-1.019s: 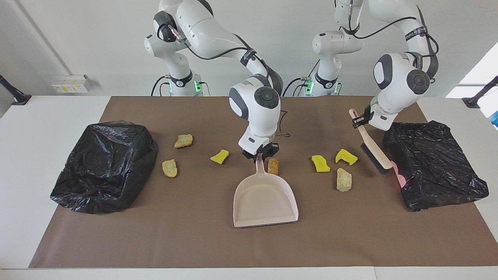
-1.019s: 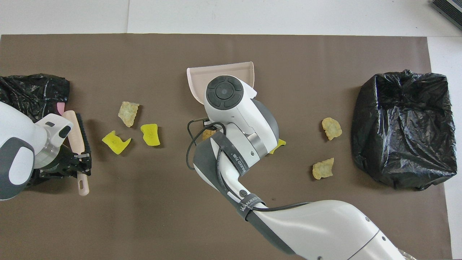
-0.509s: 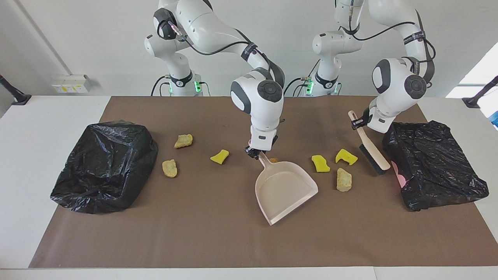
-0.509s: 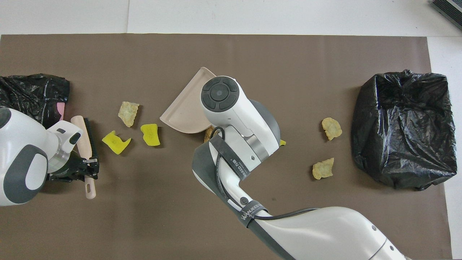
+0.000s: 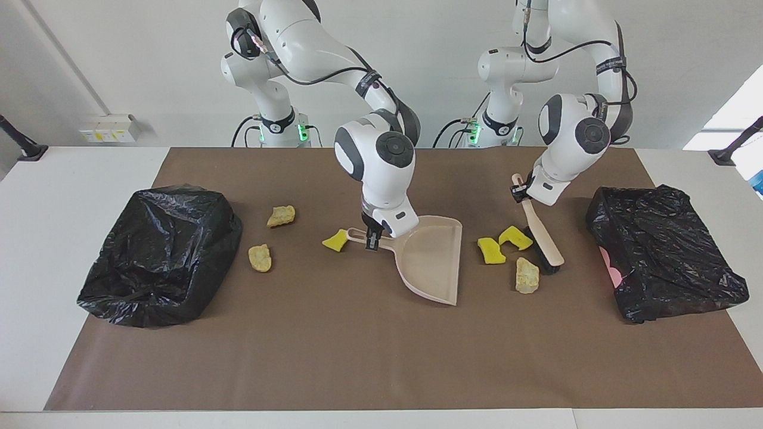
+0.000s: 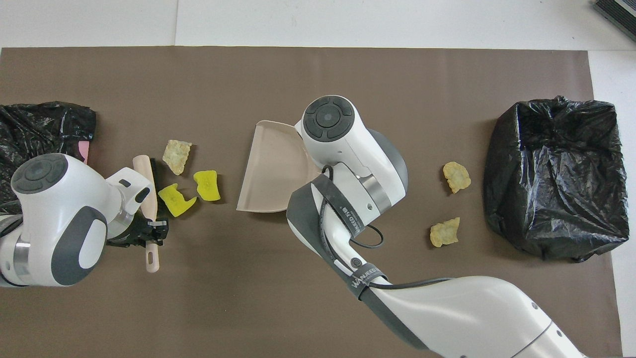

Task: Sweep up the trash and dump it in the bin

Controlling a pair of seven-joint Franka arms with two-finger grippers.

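Counter [image 5: 71, 196] with brown mat [image 5: 334, 357]; sweeping in hand, nothing yet in either bin. Dustpan [image 5: 432, 259] is held by its handle in the clenched right claw [image 5: 372, 238], mouth turned toward the left arm's end, judged so that trash can be pushed in. Brush [image 5: 539, 229] is gripped by the clenched left claw [image 5: 520, 192], bristles set down against a yellow sponge piece [image 5: 514, 237]. Second sponge piece [image 5: 490, 251] and a bread lump [image 5: 527, 275] lie between brush and dustpan. Third sponge piece [image 5: 335, 240] lies beside the handle. Two bread lumps [image 5: 281, 215] lie near the black bin [image 5: 158, 253] at the right arm's end. Other black bin [image 5: 664, 250] stands at the left arm's end.
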